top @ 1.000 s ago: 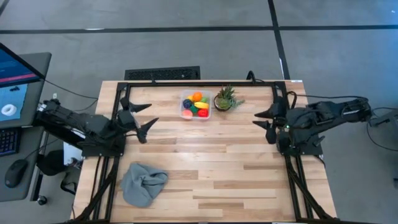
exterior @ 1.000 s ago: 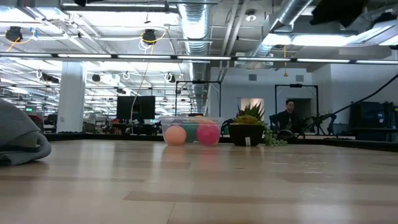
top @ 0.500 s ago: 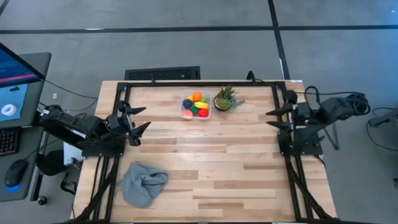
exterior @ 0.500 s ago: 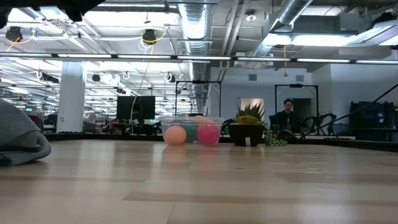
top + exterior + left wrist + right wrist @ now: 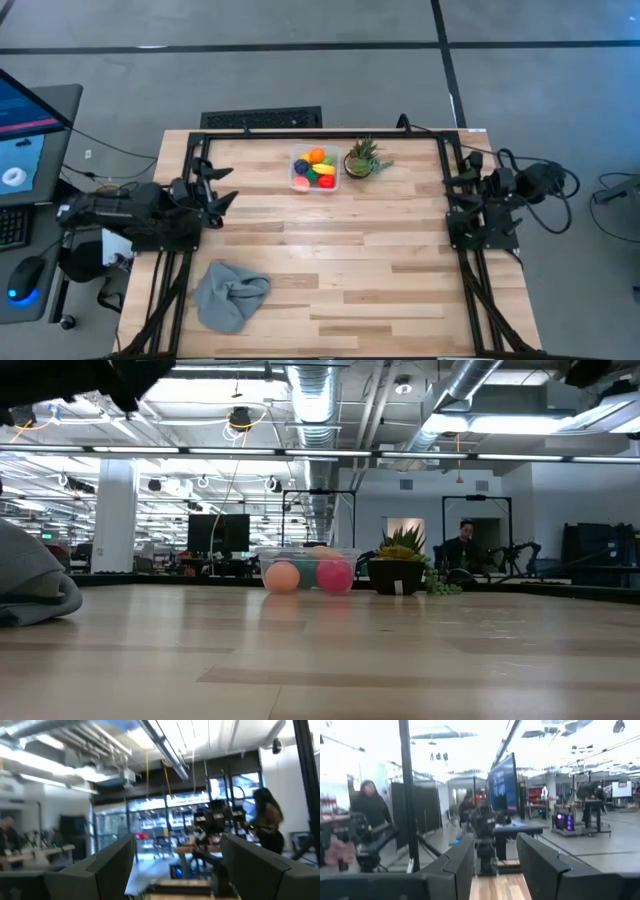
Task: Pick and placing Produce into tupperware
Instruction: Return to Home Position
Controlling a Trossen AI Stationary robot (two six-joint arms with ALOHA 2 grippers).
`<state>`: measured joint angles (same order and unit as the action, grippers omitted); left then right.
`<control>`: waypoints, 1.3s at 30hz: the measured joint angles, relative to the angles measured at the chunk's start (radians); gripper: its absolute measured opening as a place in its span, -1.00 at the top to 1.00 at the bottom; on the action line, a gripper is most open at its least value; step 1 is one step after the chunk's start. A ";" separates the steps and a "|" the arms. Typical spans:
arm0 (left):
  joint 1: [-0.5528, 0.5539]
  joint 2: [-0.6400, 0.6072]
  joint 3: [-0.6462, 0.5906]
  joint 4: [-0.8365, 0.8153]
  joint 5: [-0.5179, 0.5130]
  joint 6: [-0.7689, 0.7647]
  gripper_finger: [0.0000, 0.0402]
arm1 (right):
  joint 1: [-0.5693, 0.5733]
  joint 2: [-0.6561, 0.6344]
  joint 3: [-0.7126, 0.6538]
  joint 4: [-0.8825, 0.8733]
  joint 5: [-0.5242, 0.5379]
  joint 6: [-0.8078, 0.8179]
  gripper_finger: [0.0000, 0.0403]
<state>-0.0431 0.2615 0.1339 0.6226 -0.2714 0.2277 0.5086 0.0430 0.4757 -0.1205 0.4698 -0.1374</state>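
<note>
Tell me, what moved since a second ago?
Both arms shifted a little at their own sides of the table. The left gripper now sits by the left edge, the right gripper by the right edge, both open and empty. Nothing was grabbed or dropped. The tupperware with its produce, the potted plant and the grey cloth stayed put.

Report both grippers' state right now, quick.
Left gripper: open, holding nothing, at the left edge of the table.
Right gripper: open, holding nothing, at the table's right edge.
</note>
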 joint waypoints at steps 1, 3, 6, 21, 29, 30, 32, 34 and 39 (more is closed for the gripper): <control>0.024 0.000 -0.005 -0.012 0.023 -0.027 -0.42 | 0.000 -0.023 -0.005 -0.004 -0.001 0.003 0.15; 0.067 0.000 -0.016 -0.014 0.058 -0.059 -0.42 | 0.001 -0.043 -0.007 -0.015 -0.005 0.006 0.15; 0.118 -0.001 -0.040 0.020 0.083 -0.069 -0.42 | 0.000 -0.040 -0.004 -0.068 -0.012 0.022 0.15; 0.147 -0.001 -0.123 0.060 0.082 -0.133 -0.42 | -0.020 -0.040 -0.121 0.008 0.079 0.091 0.15; 0.147 -0.003 -0.123 0.084 0.052 -0.116 -0.42 | -0.149 -0.041 -0.255 0.166 -0.102 0.188 0.15; 0.147 -0.003 -0.123 0.084 0.049 -0.117 -0.42 | -0.164 -0.041 -0.260 0.165 -0.126 0.196 0.15; 0.147 -0.003 -0.123 0.084 0.049 -0.122 -0.42 | -0.191 -0.041 -0.266 0.164 -0.158 0.197 0.15; 0.147 -0.003 -0.123 0.084 0.050 -0.124 -0.42 | -0.217 -0.041 -0.268 0.169 -0.168 0.199 0.15; 0.147 -0.003 -0.124 0.082 0.055 -0.142 -0.42 | -0.311 -0.041 -0.290 0.188 -0.242 0.228 0.15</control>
<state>0.1036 0.2587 0.0101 0.7042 -0.2169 0.0860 0.1977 0.0025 0.1856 0.0677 0.2273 0.0906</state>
